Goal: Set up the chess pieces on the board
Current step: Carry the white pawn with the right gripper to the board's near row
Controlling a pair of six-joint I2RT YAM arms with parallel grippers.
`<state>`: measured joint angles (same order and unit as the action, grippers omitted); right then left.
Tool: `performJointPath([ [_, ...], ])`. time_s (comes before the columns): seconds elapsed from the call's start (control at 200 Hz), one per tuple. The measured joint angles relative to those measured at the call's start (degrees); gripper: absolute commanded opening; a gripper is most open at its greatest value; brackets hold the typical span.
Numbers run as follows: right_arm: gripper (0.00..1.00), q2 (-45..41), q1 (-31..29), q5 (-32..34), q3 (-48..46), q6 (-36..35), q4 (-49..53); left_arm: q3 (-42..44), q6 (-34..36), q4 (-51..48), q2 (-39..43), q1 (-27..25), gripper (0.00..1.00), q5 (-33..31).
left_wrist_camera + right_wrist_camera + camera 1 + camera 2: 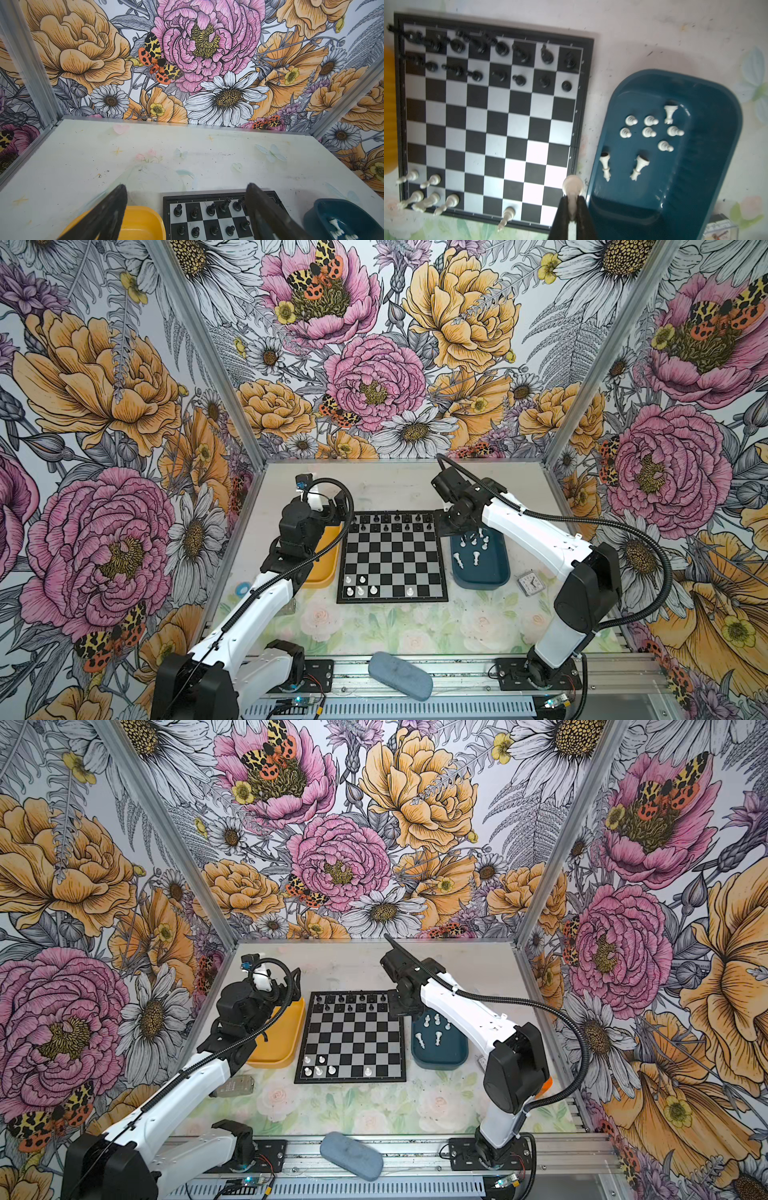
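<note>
The right gripper [572, 200] pinches a white chess piece [573, 185] by its upper part, round base pointing down. The kind of piece cannot be told from this angle. In the right wrist view the piece hangs just off the board [488, 124], at the board's right edge near its front corner.

Six white chessmen [432, 198] stand on the board. Five cluster at its front left corner across the two front rows, and one [508, 214] stands alone further right in the front row. Black chessmen [390, 522] fill the board's two far rows.

Just right of the board lies a blue tray [708, 116] with nine more white pieces [648, 132]: six pawns and three taller ones. Past the tray, right of the board's front corner, sits a small clock [528, 583].

The left gripper [186, 187] has its fingers [118, 199] spread wide with nothing between them. It hovers at the board's far left corner, above the far end of a yellow tray [141, 220] that lies just left of the board.
</note>
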<state>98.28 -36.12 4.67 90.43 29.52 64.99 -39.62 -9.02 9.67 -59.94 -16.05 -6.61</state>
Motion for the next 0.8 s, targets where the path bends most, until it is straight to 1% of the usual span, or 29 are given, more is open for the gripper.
performJointPath([
  [0.22, 0.0, 1.27, -8.96, -0.24, 0.02, 1.16, 2.8, 0.44, 0.0, -0.2, 1.73, -0.68, 0.9, -0.46],
  [0.35, 0.0, 2.08, -12.44, -0.22, -0.37, 2.58, 3.19, 1.05, 0.0, -0.57, 2.71, -1.38, 0.9, -0.96],
  [0.575, 0.0, 2.08, -16.13, -0.22, -2.62, 4.68, 3.02, 1.97, 0.02, -0.94, 4.83, -2.32, 0.9, -1.95],
  [0.796, 0.0, 2.08, -17.27, -0.2, -7.45, 6.99, 2.67, 2.64, 0.24, -0.94, 7.06, -3.34, 0.9, -2.97],
])
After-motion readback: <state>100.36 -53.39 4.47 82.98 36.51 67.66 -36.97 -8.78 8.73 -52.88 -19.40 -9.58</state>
